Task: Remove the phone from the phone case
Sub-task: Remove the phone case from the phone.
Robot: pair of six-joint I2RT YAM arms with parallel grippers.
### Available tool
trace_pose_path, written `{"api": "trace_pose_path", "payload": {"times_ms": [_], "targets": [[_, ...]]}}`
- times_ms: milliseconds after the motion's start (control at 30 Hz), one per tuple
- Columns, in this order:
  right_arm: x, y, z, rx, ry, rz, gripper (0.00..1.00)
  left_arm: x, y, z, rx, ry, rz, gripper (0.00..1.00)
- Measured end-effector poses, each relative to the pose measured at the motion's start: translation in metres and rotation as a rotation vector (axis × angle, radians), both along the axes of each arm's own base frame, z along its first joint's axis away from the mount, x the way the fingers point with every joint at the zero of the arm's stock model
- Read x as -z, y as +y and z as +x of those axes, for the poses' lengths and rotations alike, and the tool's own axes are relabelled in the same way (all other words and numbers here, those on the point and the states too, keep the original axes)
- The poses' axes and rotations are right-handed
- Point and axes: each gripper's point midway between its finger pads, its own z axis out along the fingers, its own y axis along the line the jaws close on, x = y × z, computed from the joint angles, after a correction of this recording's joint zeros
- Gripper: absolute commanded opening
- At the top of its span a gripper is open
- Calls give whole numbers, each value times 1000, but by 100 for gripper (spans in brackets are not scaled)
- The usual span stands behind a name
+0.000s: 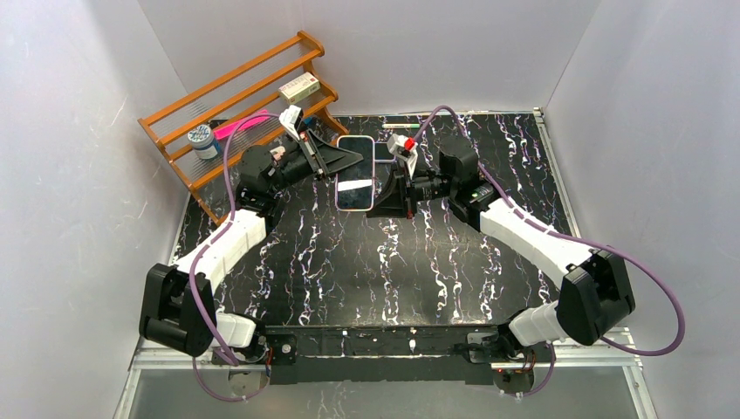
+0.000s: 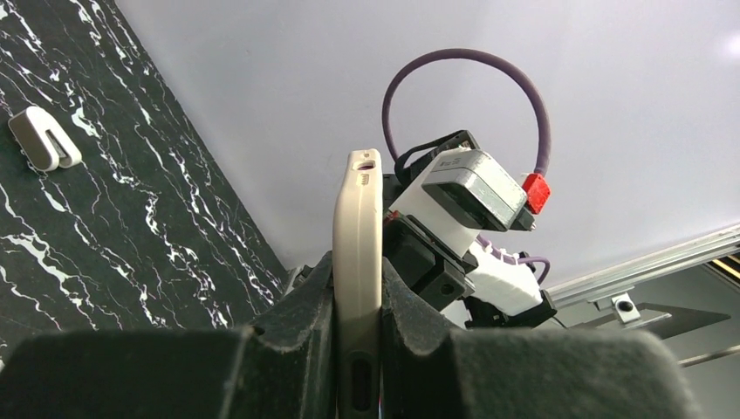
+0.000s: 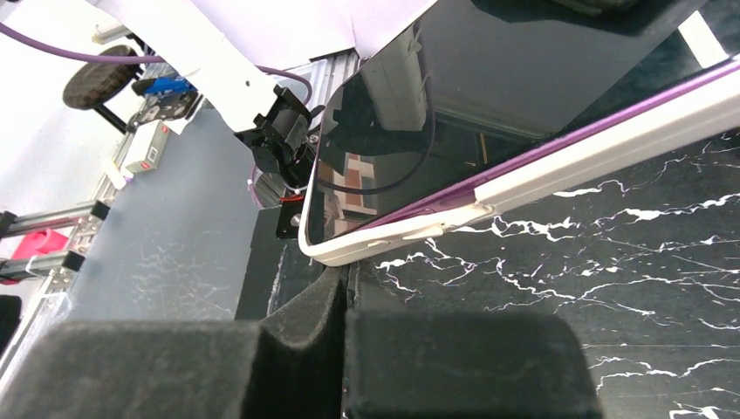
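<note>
The phone (image 1: 355,188) has a dark screen and sits in a pale case (image 1: 338,194) with a pinkish rim, held above the black marble table at the back centre. My left gripper (image 1: 336,166) is shut on the case's left long edge. In the left wrist view the case (image 2: 358,227) stands edge-on between the two pads (image 2: 297,323). My right gripper (image 1: 384,188) is shut, its tips (image 3: 347,272) right under a corner of the case (image 3: 393,237). A purple edge (image 3: 558,148) shows between the phone's screen (image 3: 454,96) and the case rim.
A wooden rack (image 1: 236,105) stands at the back left with a white box (image 1: 298,86), a pink item (image 1: 240,127) and a small jar (image 1: 202,140). A pen (image 1: 401,126) lies by the back wall. A small white clip (image 2: 44,140) lies on the table.
</note>
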Motion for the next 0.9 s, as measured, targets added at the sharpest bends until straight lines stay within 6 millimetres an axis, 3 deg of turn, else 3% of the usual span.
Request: {"api": "trace_pose_path", "payload": {"times_ms": [133,400,533,633,733,900], "targets": [[0,0,0,-1,-9,-3,36,-1,0,1,-7,-8,0,0],[-3,-2,-5,-1,18,10,58,1,0,2,-22,-51,22,0],[-12,-2,-8,-9,26,42,57,1,1,4,-31,-61,25,0],[-16,-1,-8,-6,41,51,51,0,1,5,-38,-65,21,0],[-15,0,-5,-6,48,53,47,-1,1,5,-40,-66,19,0],[-11,4,-1,-6,62,55,47,-1,2,5,-42,-75,24,0]]}}
